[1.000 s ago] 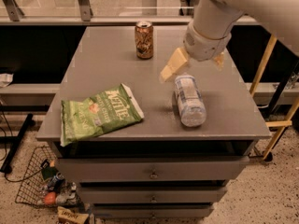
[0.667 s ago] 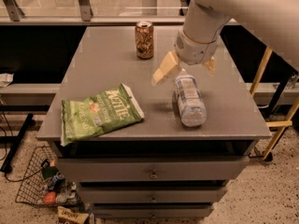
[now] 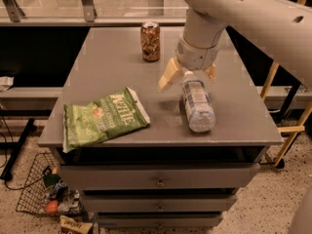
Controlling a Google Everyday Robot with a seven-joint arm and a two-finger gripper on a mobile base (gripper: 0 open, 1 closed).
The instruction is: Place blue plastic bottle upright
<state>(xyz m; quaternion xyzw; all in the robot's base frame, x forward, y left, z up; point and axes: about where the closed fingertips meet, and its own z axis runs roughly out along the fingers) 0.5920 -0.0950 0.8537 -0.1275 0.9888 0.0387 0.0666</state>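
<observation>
The blue plastic bottle (image 3: 198, 105) lies on its side on the grey table (image 3: 107, 72), right of centre, its cap end pointing away under the gripper and its ribbed base toward the front edge. My gripper (image 3: 189, 75) hangs from the white arm just above the bottle's cap end. Its cream fingers (image 3: 168, 74) are spread, one on each side of the bottle's neck. They are starting to close on it.
A brown drink can (image 3: 150, 41) stands upright at the back centre. A green chip bag (image 3: 104, 118) lies flat at the front left. The table has drawers below. A wire basket (image 3: 46, 194) with items sits on the floor at left.
The arm and gripper have moved left and down toward the bottle's cap end. The bottle, can and bag have not moved.
</observation>
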